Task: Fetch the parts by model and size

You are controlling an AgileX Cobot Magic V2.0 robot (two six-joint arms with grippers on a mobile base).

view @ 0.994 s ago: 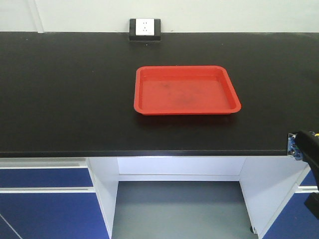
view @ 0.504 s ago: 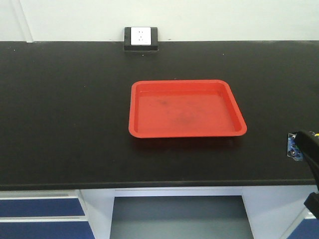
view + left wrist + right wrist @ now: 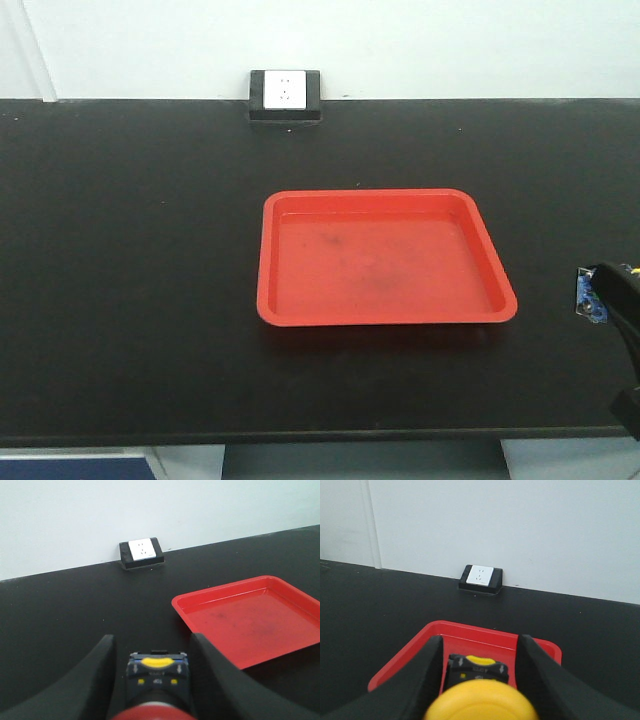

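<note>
Claws: left claw [image 3: 152, 645] and right claw [image 3: 480, 641], each closed to a switch's width, with a black finger either side of the body.
Left load: red-capped switch [image 3: 156, 675], gripped between the fingers; blurred cap nearest the wrist camera, body pointing forward above the desk [image 3: 130, 250].
Right load: yellow-capped switch [image 3: 480, 700], gripped the same way; the front view shows this claw at the right edge, clear of the tray.
Tray: red tray [image 3: 262, 270], shallow, mid-desk, ahead of both claws.
Socket: wall socket [image 3: 285, 92], at the desk's far edge, against the white wall [image 3: 450, 40].
</note>
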